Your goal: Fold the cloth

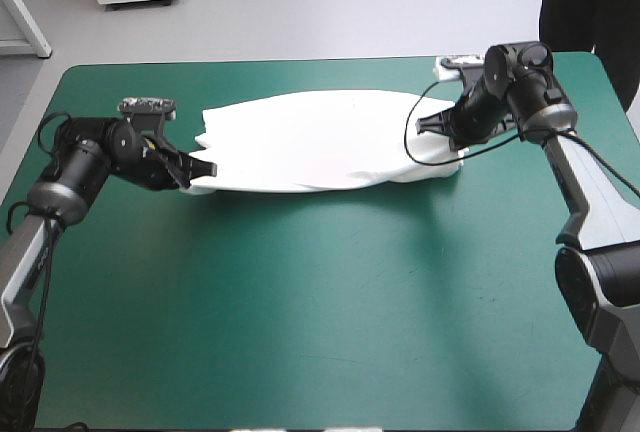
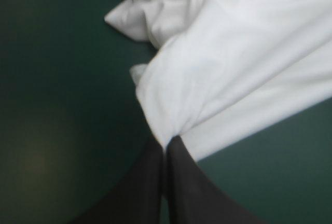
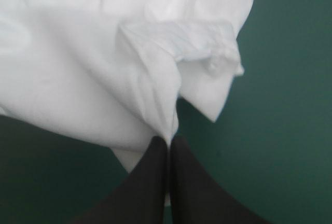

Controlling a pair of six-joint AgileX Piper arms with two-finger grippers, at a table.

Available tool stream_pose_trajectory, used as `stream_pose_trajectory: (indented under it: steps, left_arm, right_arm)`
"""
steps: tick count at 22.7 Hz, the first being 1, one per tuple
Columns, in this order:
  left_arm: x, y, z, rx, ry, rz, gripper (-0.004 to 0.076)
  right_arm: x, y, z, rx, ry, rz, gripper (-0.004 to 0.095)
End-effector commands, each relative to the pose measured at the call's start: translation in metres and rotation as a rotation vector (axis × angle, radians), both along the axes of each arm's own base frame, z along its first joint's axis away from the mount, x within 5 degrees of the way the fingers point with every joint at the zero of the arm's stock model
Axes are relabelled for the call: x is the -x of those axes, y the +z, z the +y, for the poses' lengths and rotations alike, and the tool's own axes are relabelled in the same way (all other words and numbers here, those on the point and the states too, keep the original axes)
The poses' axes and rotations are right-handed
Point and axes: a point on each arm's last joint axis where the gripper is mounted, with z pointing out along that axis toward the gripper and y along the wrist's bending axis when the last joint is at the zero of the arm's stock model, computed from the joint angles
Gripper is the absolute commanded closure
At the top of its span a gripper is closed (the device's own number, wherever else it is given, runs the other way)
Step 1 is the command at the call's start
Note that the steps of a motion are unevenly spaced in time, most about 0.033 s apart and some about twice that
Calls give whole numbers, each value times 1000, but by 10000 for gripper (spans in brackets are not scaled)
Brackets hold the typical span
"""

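We see the T-shirt (image 1: 320, 142) drawn out long over the table's (image 1: 300, 302) far half, its long axis running left to right. We cannot make out collar or sleeves. The left gripper (image 1: 203, 169) pinches its left end and the right gripper (image 1: 437, 124) its right end, fingers pressed together on cloth.

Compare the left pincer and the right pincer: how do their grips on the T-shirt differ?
The left pincer grips the T-shirt at its left end, on the near edge; the right pincer grips its right end, closer to the far edge of the table. Cloth fans smoothly from the left pincer; a bunched, hemmed fold sits ahead of the right pincer. Both are shut on the T-shirt.
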Motion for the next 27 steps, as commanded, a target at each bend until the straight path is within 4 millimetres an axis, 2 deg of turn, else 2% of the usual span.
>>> stream_pose_trajectory:
  steps: [1,5,8,12,17,19,23,25,27]
  left_arm:
    - [30,0,-2,54,3,-30,746]
    - [56,-23,-2,79,-7,50,746]
    - [89,-42,1,80,-30,118,746]
    - [125,-60,4,76,-47,196,746]
    - [165,-73,5,123,-47,251,746]
    - [177,-74,6,123,-54,266,746]
    - [186,-75,7,107,-75,340,744]
    - [189,-76,7,100,-90,365,721]
    - [191,-75,7,90,-121,383,647]
  right_arm:
    - [38,11,-2,-44,14,7,921]
    - [73,-11,-6,-28,27,86,921]
    - [118,-33,-14,-24,35,166,921]
    - [168,-55,-20,-48,36,255,921]
    - [215,-74,-26,-76,28,321,921]
    - [221,-74,-27,-78,28,313,921]
    - [222,-73,-25,-104,33,323,882]
    - [223,-73,-24,-114,39,331,780]
    - [224,-73,-23,-126,39,346,606]
